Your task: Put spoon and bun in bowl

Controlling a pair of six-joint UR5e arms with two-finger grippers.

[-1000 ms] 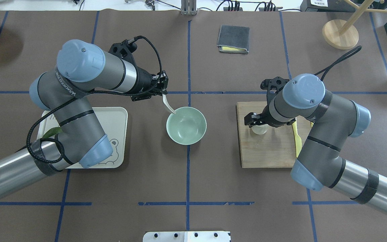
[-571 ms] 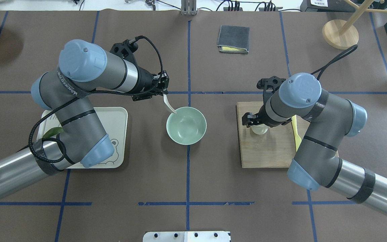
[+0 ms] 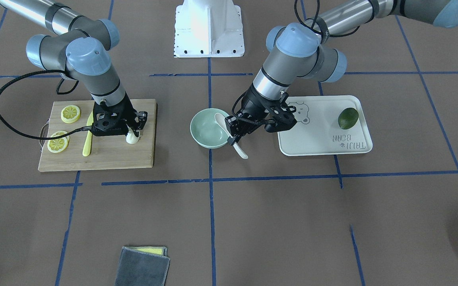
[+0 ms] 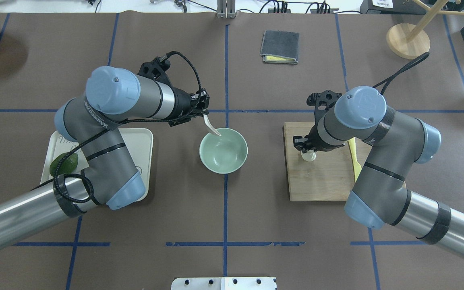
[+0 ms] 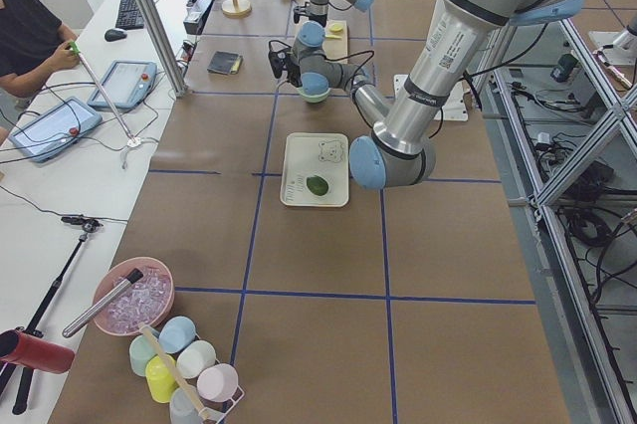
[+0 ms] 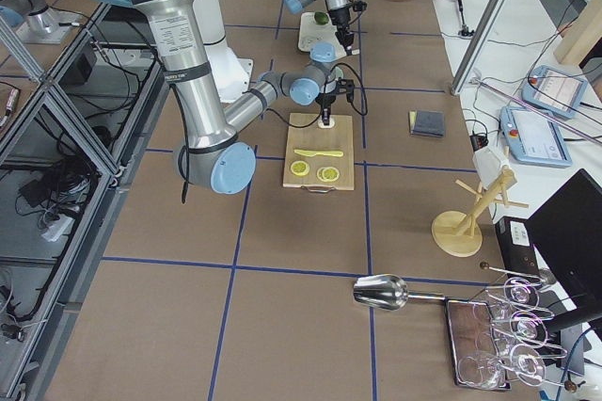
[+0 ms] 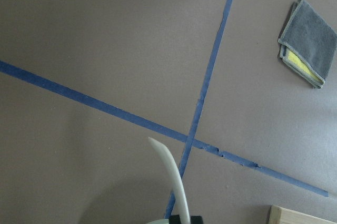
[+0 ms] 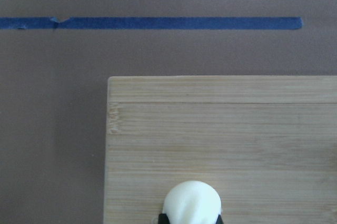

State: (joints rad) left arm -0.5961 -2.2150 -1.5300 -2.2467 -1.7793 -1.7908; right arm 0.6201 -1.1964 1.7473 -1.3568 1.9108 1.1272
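The pale mint-green bowl (image 4: 224, 151) (image 3: 207, 129) stands at the table's middle. My left gripper (image 4: 204, 112) (image 3: 233, 135) is shut on the white spoon (image 4: 212, 128) (image 3: 224, 123) by its handle. The scoop hangs over the bowl's far-left rim. The spoon's handle shows in the left wrist view (image 7: 171, 176). The white bun (image 4: 308, 156) (image 3: 132, 138) (image 8: 191, 200) sits on the wooden cutting board (image 4: 320, 181). My right gripper (image 4: 305, 146) (image 3: 132, 130) is down over the bun, a finger touching each of its sides.
A white bear-print tray (image 4: 139, 145) (image 3: 320, 139) holds a green fruit (image 4: 65, 163) (image 3: 348, 118). Lemon slices (image 3: 70, 113) and a yellow knife (image 3: 88, 137) lie on the board. A grey cloth (image 4: 279, 47) and a wooden stand (image 4: 408, 40) are at the far side.
My left arm has swung right, carrying the spoon's scoop over the bowl's rim and uncovering the green fruit. My right gripper has shifted slightly and closed in over the bun.
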